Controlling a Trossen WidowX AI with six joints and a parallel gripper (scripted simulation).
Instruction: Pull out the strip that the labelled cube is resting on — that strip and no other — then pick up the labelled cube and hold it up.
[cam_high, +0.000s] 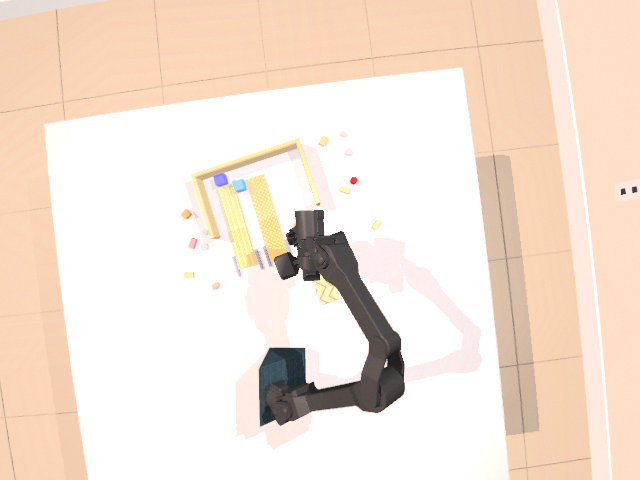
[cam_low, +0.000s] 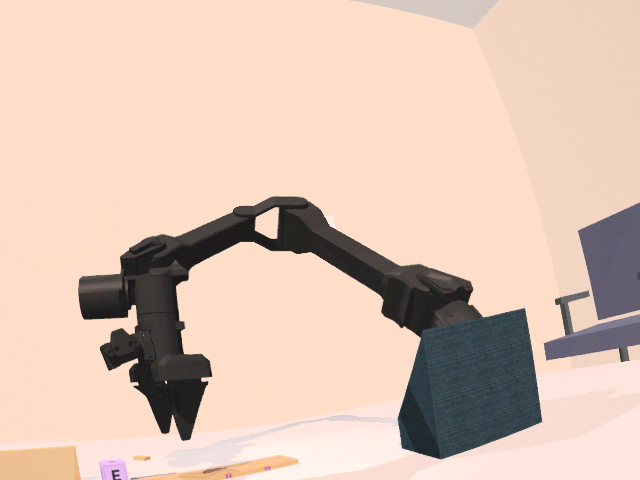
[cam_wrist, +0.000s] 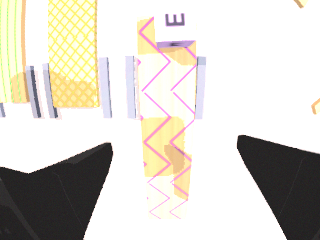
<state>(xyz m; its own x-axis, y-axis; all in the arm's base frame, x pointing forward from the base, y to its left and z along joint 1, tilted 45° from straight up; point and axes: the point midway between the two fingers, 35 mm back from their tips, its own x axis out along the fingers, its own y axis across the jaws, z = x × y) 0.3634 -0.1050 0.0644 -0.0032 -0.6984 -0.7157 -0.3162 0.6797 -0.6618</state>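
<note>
The labelled cube (cam_low: 113, 471) (cam_wrist: 175, 31), lilac with a dark E, sits on the far part of the zigzag strip (cam_high: 326, 291) (cam_low: 279, 461) (cam_wrist: 156, 130). The strip's near part runs out between two grey rails. In the top view the arm hides the cube. My gripper (cam_low: 175, 435) (cam_wrist: 175, 145) is open and empty, pointing down above the strip's near part, with one finger to each side of it in the wrist view. The crosshatched strip (cam_high: 266, 217) (cam_wrist: 72, 35) and the striped strip (cam_high: 237, 227) (cam_wrist: 11, 45) lie to the left.
A yellow three-sided wall (cam_high: 245, 158) stands around the far ends of the two left strips. A violet-blue cube (cam_high: 220, 179) and a light blue cube (cam_high: 238, 185) are there. Grey rails (cam_wrist: 200, 90) flank the strips. Small blocks, a red ball (cam_high: 353, 180) and pebbles lie outside the wall.
</note>
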